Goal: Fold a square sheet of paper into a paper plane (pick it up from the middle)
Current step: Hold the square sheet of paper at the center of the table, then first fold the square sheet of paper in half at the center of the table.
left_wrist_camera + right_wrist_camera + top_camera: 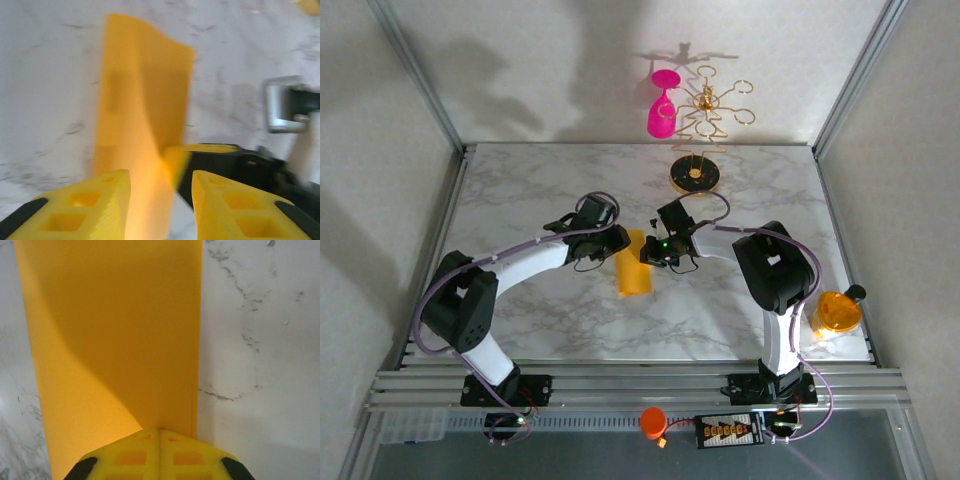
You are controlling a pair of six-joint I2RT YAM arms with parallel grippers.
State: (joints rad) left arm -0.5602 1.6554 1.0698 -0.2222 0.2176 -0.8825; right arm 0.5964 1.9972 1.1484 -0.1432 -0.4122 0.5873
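Note:
The square sheet of paper lies mid-table as a long orange-yellow strip, folded over on itself. In the right wrist view the paper stretches away from my right gripper, whose jaws are pressed together on its near edge beside the fold. Seen from above, the right gripper sits at the middle of the strip's right edge. My left gripper is at the far left side of the strip. In the blurred left wrist view the paper runs between the left gripper's parted fingers, one flap lifted.
A gold stand at the back holds a pink wine glass. A round orange translucent disc sits at the front right edge. The right arm's black body lies close beside my left fingers.

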